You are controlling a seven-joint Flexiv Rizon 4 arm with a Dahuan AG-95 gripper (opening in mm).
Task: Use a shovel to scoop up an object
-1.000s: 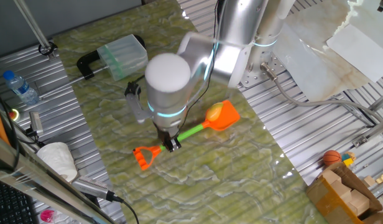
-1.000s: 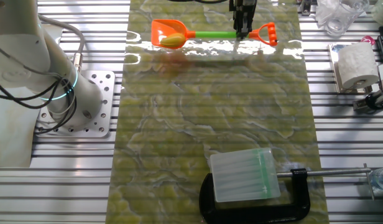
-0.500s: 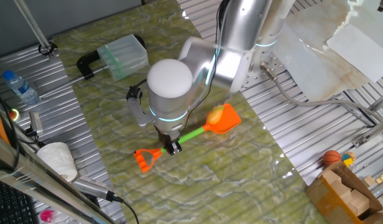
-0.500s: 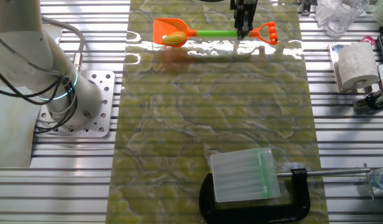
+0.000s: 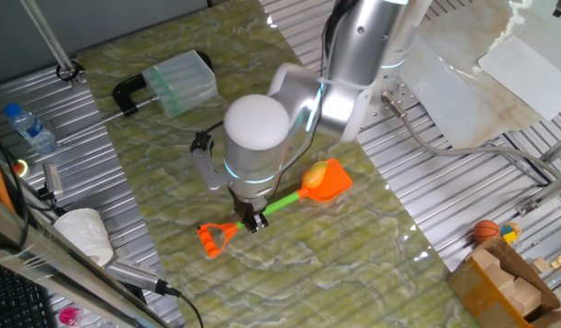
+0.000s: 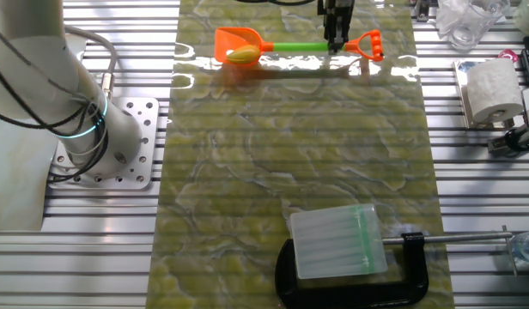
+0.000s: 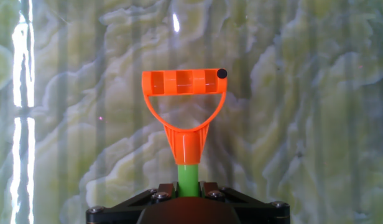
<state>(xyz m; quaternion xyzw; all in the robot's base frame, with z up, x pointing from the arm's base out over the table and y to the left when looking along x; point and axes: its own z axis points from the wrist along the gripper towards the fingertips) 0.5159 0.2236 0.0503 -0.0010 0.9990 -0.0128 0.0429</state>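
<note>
The tool (image 5: 253, 219) is clamped narrow on the thin green shaft of the shovel (image 5: 290, 194), just ahead of the orange D-shaped end (image 7: 184, 99); the hand view shows the shaft emerging from between the closed jaws. The lemon-like object (image 5: 314, 170) sits on the orange blade (image 5: 330, 180), toward its back edge where the blade meets the shaft; from the other fixed view it also rests within the blade (image 6: 236, 45) rather than on the tabletop (image 6: 299, 163).

The scoop itself looks done, so the step in hand appears to be lowering the load toward the table. Doing that well probably depends on keeping the blade level or tipped slightly back toward the shaft, since the object is smooth and rounded and could roll off the open front lip. The grip is far from the blade, so any small twist of the wrist would swing the blade a good deal; slow, steady motion without rotation about the shaft seems wise. The plastic shaft may also flex, so a gentle descent is safer than a quick one. Whether the blade touches the tabletop or is just above it cannot be told from these views.
</note>
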